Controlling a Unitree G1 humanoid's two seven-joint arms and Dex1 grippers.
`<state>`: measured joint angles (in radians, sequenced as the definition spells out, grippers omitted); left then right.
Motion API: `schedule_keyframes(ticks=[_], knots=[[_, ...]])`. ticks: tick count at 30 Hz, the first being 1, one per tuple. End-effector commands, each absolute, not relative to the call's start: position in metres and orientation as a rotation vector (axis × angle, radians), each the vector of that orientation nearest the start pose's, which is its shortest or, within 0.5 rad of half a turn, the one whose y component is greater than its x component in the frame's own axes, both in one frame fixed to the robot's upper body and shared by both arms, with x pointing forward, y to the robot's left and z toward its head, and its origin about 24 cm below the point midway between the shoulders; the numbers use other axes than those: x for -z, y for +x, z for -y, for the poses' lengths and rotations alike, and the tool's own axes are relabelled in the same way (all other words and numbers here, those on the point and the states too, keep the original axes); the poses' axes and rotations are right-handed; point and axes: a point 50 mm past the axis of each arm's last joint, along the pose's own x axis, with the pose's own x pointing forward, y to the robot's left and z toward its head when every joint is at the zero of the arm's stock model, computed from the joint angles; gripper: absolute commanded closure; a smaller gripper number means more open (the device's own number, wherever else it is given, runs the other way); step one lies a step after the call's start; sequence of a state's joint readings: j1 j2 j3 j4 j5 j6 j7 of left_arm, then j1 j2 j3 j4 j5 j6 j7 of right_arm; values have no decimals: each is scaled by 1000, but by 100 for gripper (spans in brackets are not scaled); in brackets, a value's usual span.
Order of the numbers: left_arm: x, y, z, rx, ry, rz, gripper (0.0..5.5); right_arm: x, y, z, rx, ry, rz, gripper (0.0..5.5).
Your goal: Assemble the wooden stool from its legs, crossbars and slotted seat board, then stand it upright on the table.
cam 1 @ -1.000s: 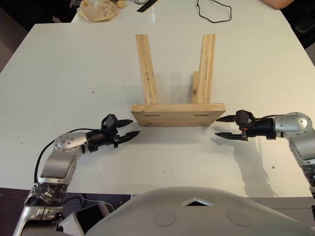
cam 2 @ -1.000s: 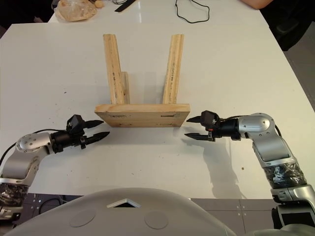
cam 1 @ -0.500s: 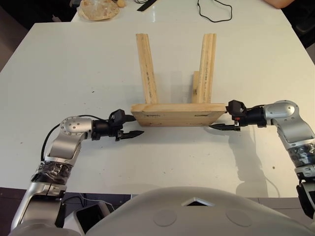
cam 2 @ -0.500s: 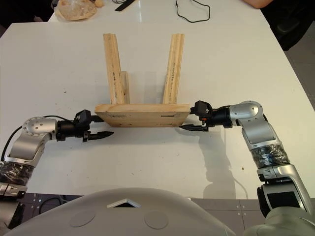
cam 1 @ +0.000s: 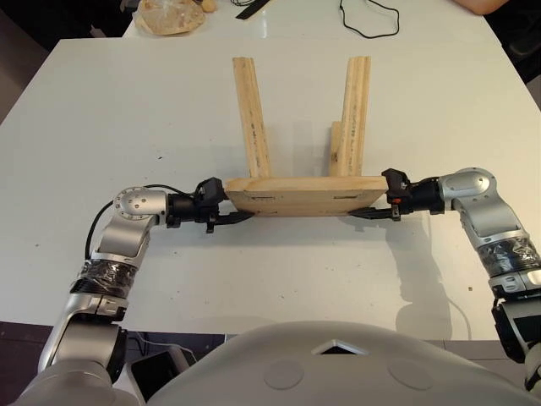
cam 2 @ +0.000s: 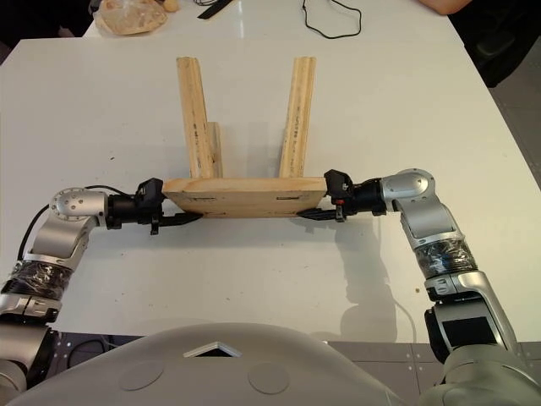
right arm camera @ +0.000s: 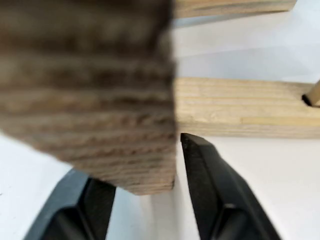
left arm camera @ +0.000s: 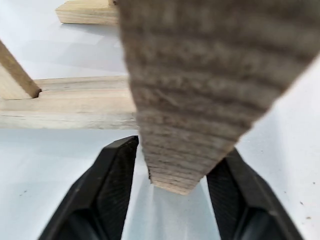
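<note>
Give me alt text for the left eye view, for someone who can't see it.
A wooden stool lies on its side on a white table, its seat board nearest the robot and its legs pointing away. The left gripper and right gripper sit open at opposite ends of the seat board, fingers straddling its ends.

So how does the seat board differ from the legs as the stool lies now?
The seat board stands on edge on the table, running left to right; the legs point away toward the far side. The board is broad with slots; the legs are narrow. Both are pale wood.
</note>
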<state>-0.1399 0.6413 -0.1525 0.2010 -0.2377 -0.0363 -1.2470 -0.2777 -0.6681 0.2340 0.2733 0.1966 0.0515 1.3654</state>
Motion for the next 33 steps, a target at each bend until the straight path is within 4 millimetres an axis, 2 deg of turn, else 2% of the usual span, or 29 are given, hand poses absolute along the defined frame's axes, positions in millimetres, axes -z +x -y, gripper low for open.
schedule_keyframes(ticks=[1, 4, 8, 10, 12, 14, 18, 20, 23, 27, 31, 33], knots=[[-49, 240, -210, 1307, 308, -335, 395, -56, 257, 205, -1423, -317, -461, 407], [-58, 238, -207, 1291, 136, -329, 402, -61, 253, 203, -1434, -227, -468, 408], [-98, 244, -195, 1201, -285, -185, 402, -82, 243, 190, -1453, 38, -420, 408], [-106, 244, -193, 1185, -352, -163, 402, -87, 241, 188, -1455, 89, -414, 408], [-128, 252, -189, 1055, -571, 28, 402, -107, 238, 166, -1425, 306, -280, 408], [-140, 252, -184, 978, -743, 137, 401, -124, 234, 151, -1414, 468, -194, 407], [-170, 240, -165, 908, -1048, 315, 400, -164, 237, 132, -1395, 724, 3, 405], [-186, 241, -158, 890, -1173, 369, 394, -191, 243, 126, -1377, 861, 115, 403], [-208, 246, -155, 838, -1340, 422, 388, -222, 248, 121, -1335, 1049, 210, 402], [-228, 253, -155, 777, -1462, 415, 383, -251, 260, 120, -1207, 1225, 267, 400], [-233, 253, -151, 751, -1502, 345, 393, -267, 276, 124, -1009, 1379, 258, 401], [-234, 254, -146, 733, -1514, 271, 403, -267, 289, 125, -868, 1441, 204, 402]])
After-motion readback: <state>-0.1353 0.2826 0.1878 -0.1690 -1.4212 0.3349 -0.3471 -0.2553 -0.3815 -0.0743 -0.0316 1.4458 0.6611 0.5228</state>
